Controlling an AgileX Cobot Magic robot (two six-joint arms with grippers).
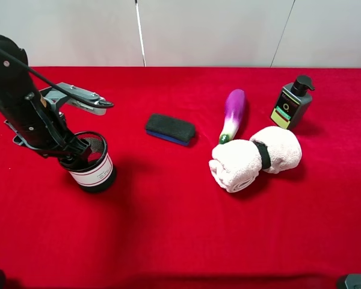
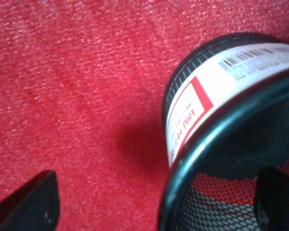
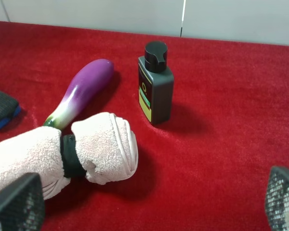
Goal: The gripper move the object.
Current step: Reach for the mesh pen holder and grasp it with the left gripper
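The object, a black wire-mesh cup (image 1: 94, 170) with a white, red-edged label, stands upright on the red cloth at the left. My left gripper (image 1: 79, 155) reaches down onto its rim from the left. In the left wrist view the cup (image 2: 207, 96) fills the right side. The left gripper (image 2: 151, 204) is open and straddles the cup's wall. One finger (image 2: 31, 202) hangs over bare cloth, well apart from the cup, and the other finger (image 2: 274, 202) sits inside the mesh. My right gripper (image 3: 151, 202) is open over the cloth near the towel and holds nothing.
A flat black sponge block (image 1: 170, 129) lies mid-table. To the right are a purple eggplant (image 1: 232, 114), a dark pump bottle (image 1: 292, 103) and a rolled white towel (image 1: 256, 156) bound by a black band. A pale wall runs behind the table.
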